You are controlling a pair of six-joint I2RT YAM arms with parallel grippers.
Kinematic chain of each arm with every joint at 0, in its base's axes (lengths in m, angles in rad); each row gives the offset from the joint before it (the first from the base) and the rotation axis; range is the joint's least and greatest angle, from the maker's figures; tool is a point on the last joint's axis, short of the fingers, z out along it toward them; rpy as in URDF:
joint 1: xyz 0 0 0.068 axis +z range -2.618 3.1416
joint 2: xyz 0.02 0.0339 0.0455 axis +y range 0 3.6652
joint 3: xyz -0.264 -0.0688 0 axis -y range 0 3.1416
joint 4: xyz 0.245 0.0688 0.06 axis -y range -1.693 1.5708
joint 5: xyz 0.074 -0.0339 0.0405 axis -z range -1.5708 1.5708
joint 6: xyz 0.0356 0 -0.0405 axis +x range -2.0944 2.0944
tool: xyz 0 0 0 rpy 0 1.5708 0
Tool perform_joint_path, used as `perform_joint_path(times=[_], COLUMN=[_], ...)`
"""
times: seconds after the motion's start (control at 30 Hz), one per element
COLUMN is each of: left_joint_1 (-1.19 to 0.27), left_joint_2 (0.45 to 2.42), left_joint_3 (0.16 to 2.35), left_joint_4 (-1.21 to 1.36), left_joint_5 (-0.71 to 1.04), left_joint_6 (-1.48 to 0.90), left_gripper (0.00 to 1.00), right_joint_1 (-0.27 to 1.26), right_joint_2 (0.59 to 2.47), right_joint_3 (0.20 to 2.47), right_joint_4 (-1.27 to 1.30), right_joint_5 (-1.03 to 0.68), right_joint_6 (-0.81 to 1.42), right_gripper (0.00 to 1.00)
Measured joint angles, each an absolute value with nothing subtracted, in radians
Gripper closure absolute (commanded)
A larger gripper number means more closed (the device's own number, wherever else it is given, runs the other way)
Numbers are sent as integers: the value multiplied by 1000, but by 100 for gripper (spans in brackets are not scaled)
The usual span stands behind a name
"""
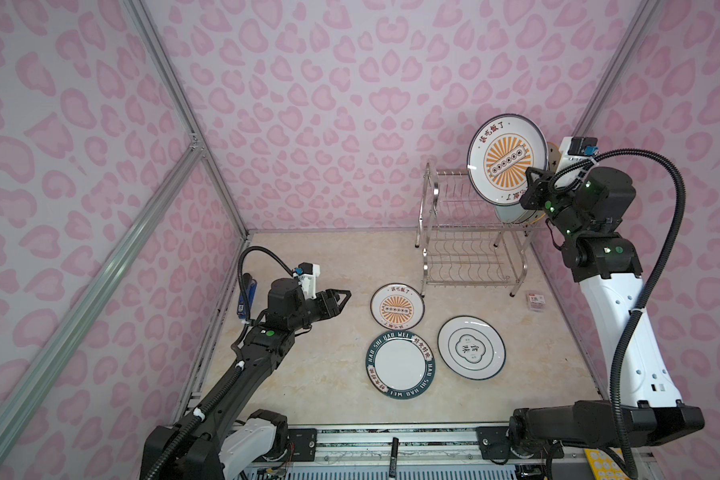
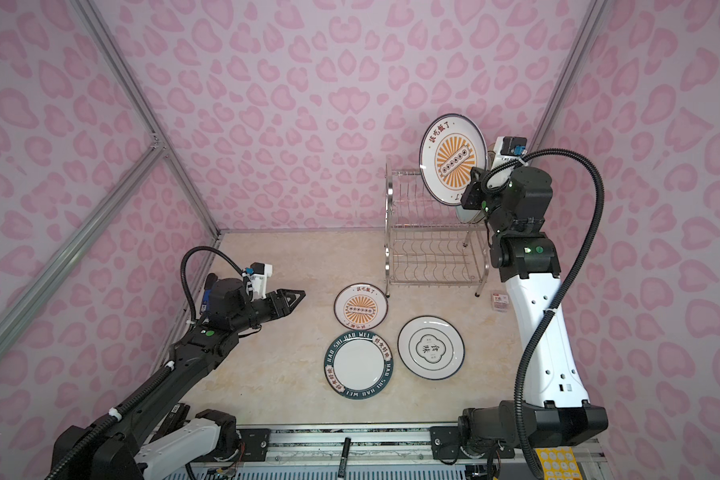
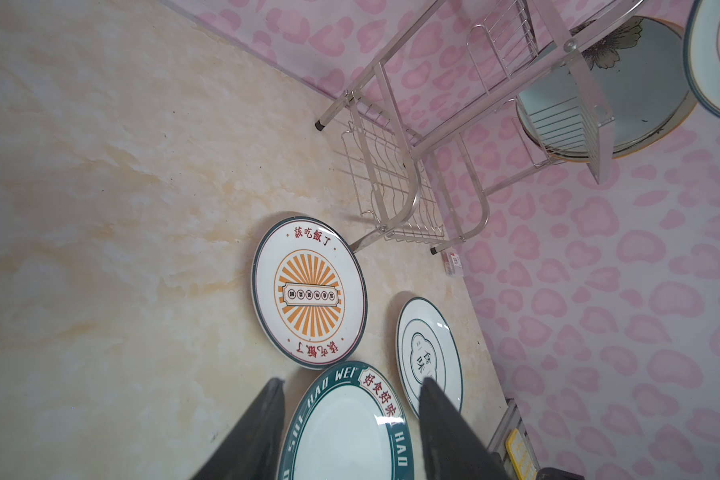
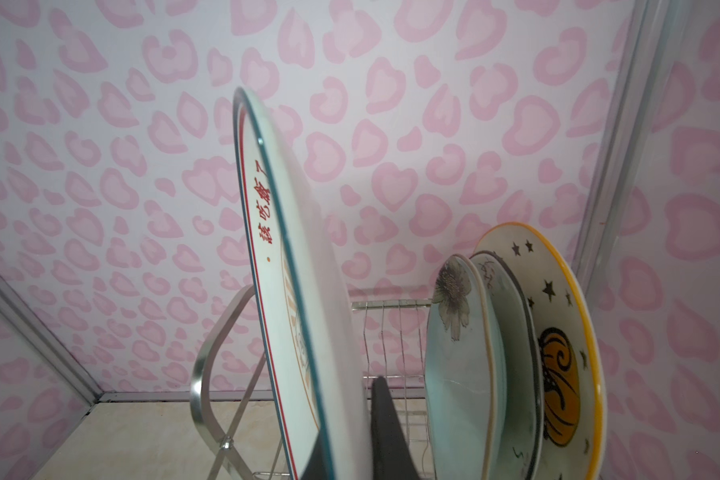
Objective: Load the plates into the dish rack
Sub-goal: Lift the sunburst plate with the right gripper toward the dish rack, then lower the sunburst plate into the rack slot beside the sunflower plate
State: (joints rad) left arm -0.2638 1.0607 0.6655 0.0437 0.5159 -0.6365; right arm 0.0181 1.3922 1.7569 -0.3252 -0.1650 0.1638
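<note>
My right gripper [image 1: 531, 183] [image 4: 350, 415] is shut on the lower rim of an orange sunburst plate [image 1: 508, 158] [image 4: 292, 291], held on edge above the upper tier of the chrome dish rack [image 1: 433, 199] [image 4: 200, 374]. Three plates stand in that tier: pale blue flower [image 4: 454, 332], cream floral [image 4: 500, 307], star with orange rim [image 4: 558, 316]. On the table lie another sunburst plate [image 1: 397, 310] [image 3: 308, 293], a dark-teal lettered plate [image 1: 400, 365] [image 3: 341, 424] and a white emblem plate [image 1: 471, 348] [image 3: 429, 353]. My left gripper [image 1: 346, 297] [image 3: 350, 382] hovers open and empty left of them.
A small red-labelled packet [image 1: 535, 300] lies by the rack's front right foot. A black marker [image 1: 393, 455] rests on the front rail, with a yellow card [image 1: 603, 463] at the front right. Pink patterned walls close in the back and both sides.
</note>
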Motion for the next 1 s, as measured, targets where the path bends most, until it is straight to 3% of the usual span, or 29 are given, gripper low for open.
perform_joint_path(times=[0.53, 1.0], left_joint_1=[-263, -260], left_joint_2=[1050, 1013], left_joint_3=[666, 668], left_joint_4=[7, -30], left_joint_5=[519, 493], left_joint_6=[-632, -610], left_gripper=[47, 48], right_joint_1=[157, 196], right_joint_2=[1544, 1642], right_joint_3=[1825, 1848], right_joint_4=[-364, -368], right_joint_5=[341, 490], right_joint_6=[15, -41], right_gripper=[100, 100])
